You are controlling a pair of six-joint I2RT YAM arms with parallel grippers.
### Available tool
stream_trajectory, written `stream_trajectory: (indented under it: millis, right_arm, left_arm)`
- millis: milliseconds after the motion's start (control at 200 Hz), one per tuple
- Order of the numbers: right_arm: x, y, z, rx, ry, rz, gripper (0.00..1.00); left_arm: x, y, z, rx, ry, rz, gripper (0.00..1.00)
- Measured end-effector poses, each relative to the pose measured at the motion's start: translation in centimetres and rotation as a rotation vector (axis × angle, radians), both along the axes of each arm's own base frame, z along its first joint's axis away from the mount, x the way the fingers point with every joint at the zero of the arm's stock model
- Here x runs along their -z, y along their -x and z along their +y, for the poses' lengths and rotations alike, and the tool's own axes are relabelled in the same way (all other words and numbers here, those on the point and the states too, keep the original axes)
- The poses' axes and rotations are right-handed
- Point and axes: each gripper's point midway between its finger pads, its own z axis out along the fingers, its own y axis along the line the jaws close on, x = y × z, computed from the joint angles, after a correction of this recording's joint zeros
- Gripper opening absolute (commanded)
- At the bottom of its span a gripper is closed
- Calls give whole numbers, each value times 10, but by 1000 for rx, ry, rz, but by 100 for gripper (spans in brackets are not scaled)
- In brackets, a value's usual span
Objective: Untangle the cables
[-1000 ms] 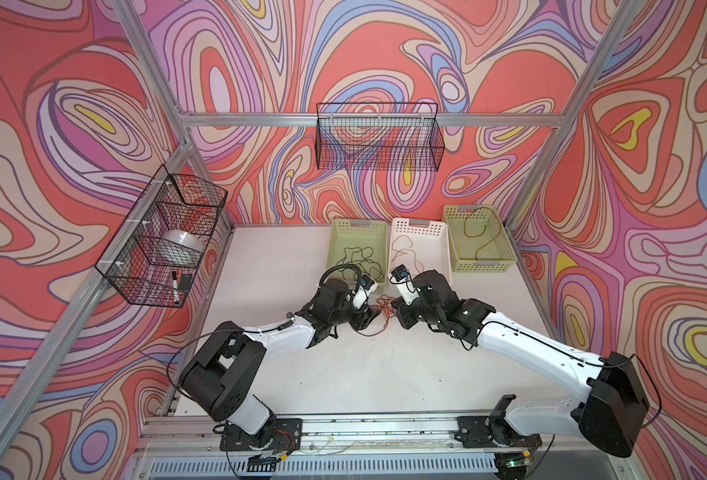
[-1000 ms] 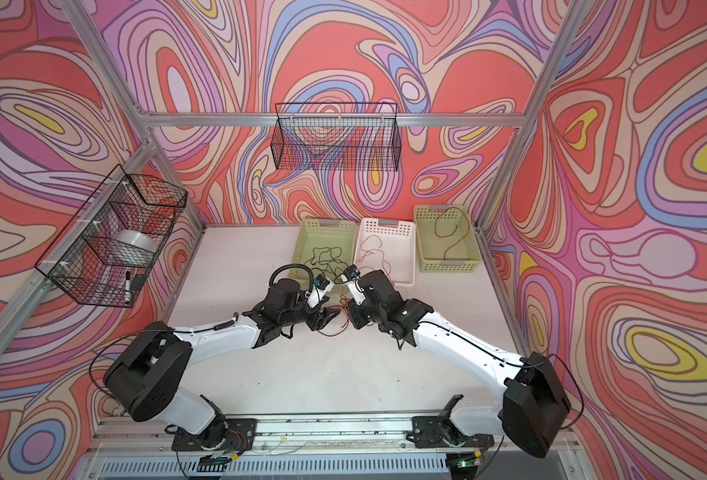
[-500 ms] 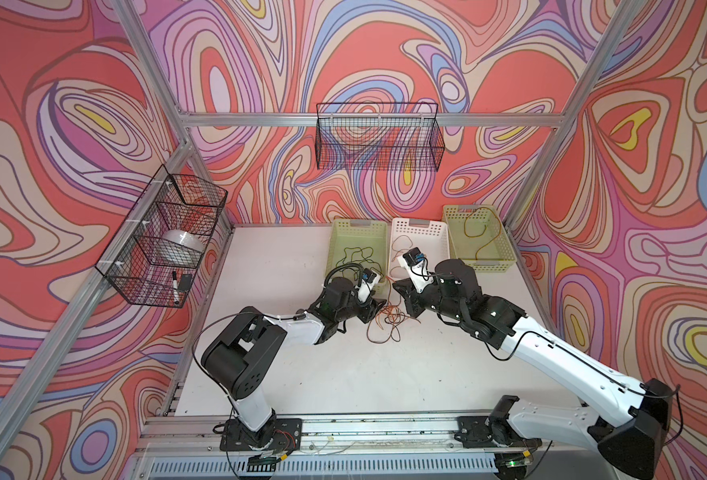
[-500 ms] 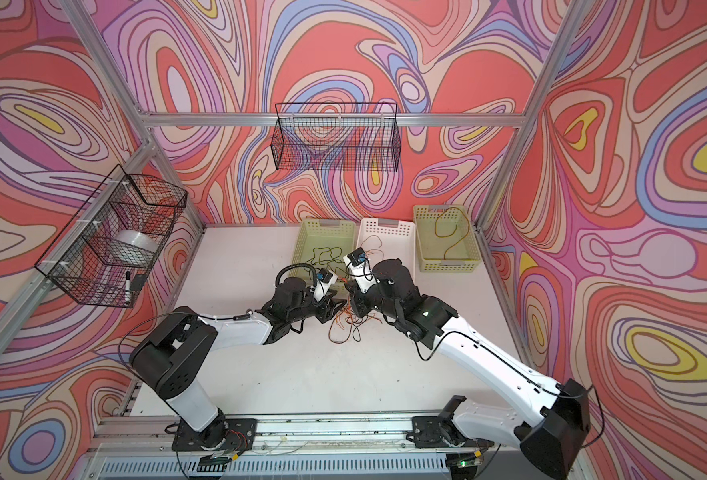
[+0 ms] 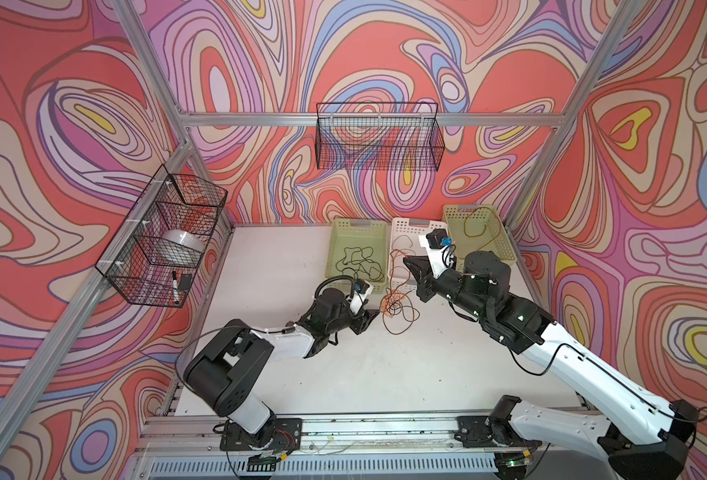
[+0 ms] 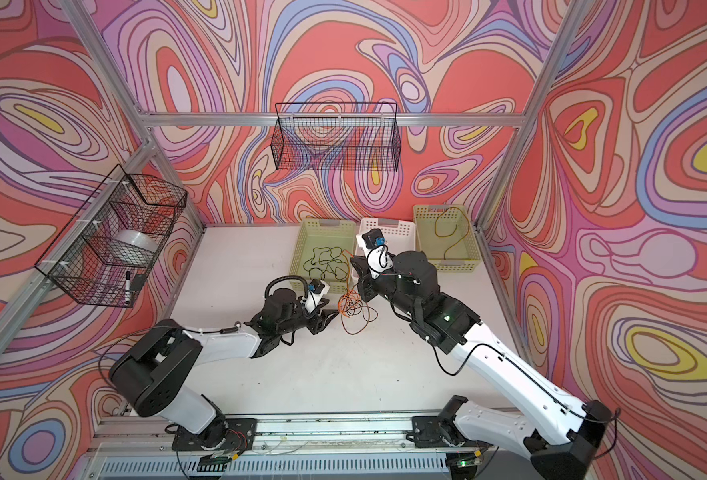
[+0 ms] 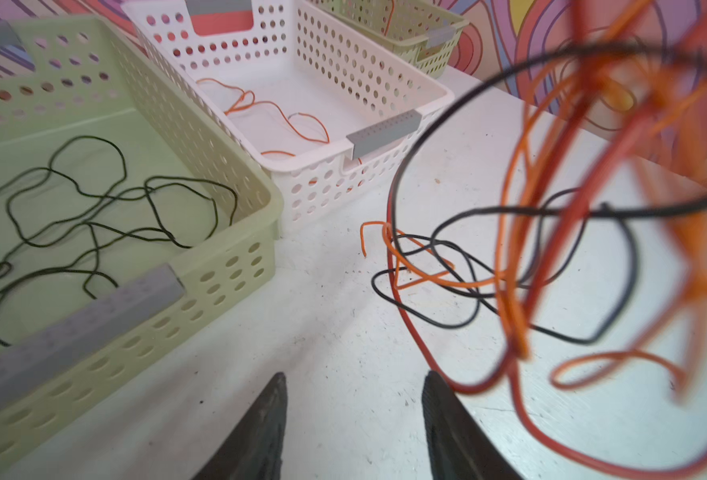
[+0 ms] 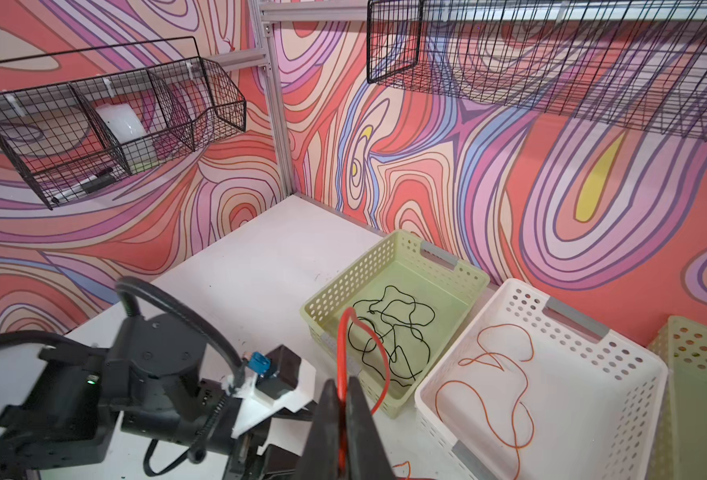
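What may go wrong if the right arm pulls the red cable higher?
The right gripper pinches only the red cable; the tangle of orange and black loops crosses it, so pulling may tighten knots.
The left gripper is open and holds nothing, so the whole tangle may drag toward the white basket.

Walls [image 5: 385, 62] with a swirling pattern of red, pink, purple and yellow close in a white table [image 5: 385, 374] on three sides. Silver metal posts [image 5: 149, 54] stand in the corners. Black wire baskets [image 5: 379, 141] hang on two walls.
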Motion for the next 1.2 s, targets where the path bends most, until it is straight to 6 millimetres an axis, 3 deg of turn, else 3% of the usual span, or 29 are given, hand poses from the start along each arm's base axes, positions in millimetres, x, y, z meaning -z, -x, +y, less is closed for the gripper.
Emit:
stream_trajectory:
  millis: [160,315,426,541,596,711,761,841,946,1067,1197]
  right_arm:
    - [12,0,7,-34,33,19,0]
    - [28,5,14,-84,52,40,0]
    - [40,10,18,-125,62,61,0]
    - [52,16,21,-158,65,81,0]
    - [56,19,21,-167,63,84,0]
    - [62,23,17,-163,53,84,0]
    - [61,23,14,-149,42,79,0]
    - [62,19,8,-100,11,70,26]
    - [73,12,-2,-23,-29,70,43]
    - [93,2,-6,44,-68,94,51]
    - [106,-15,-4,112,-127,103,52]
  left_arm:
    - [-71,4,6,4,48,-180,63]
    - [-125,-5,-7,32,76,-301,65]
    - [-141,-19,-18,36,88,-332,65]
    - [-135,-36,-27,22,75,-318,64]
    - [-134,-41,-30,17,71,-316,54]
    - [-143,-43,-37,37,72,-328,10]
    - [-152,-40,-42,55,73,-347,0]
    - [-164,-30,-50,90,68,-366,0]
    - [-186,-12,-59,135,72,-373,0]
    - [-216,6,-63,156,104,-383,0]
    - [-235,9,-60,140,144,-363,0]
